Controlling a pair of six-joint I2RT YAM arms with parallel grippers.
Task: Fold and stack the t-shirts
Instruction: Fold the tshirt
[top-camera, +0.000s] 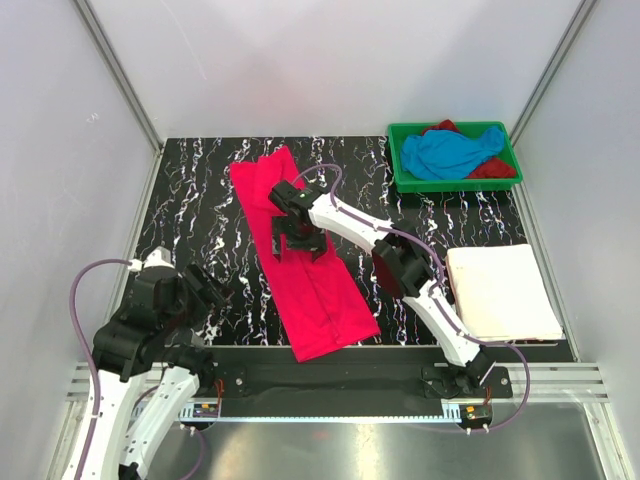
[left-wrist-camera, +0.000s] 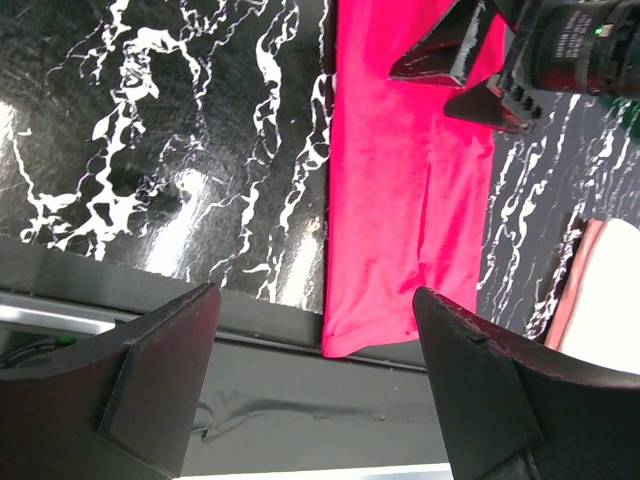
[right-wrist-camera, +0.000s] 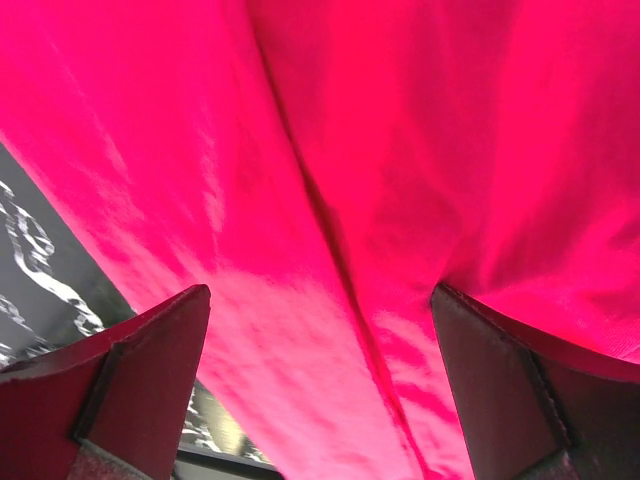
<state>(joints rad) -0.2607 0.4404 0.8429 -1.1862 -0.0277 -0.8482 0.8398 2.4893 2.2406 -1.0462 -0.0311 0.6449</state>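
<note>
- Left end effector (top-camera: 203, 288): jaws wide apart, empty, hovered over the front of the black white-veined table (top-camera: 195, 200).
- Folded white t-shirt (top-camera: 500, 290): lay front right.
- Hot pink t-shirt (top-camera: 322, 295): lay mid-table as a long, lengthwise-folded strip. The right end effector (top-camera: 298, 238) stood spread and empty above its middle.
- Advice: the crosswise fold probably wanted both layers pinched, edges kept square.
- Sky blue t-shirt (top-camera: 450, 152) and dark red t-shirt (top-camera: 495, 168): sat crumpled in the green plastic tray (top-camera: 455, 186), far right.

No legible text, no labels, no numbers
</note>
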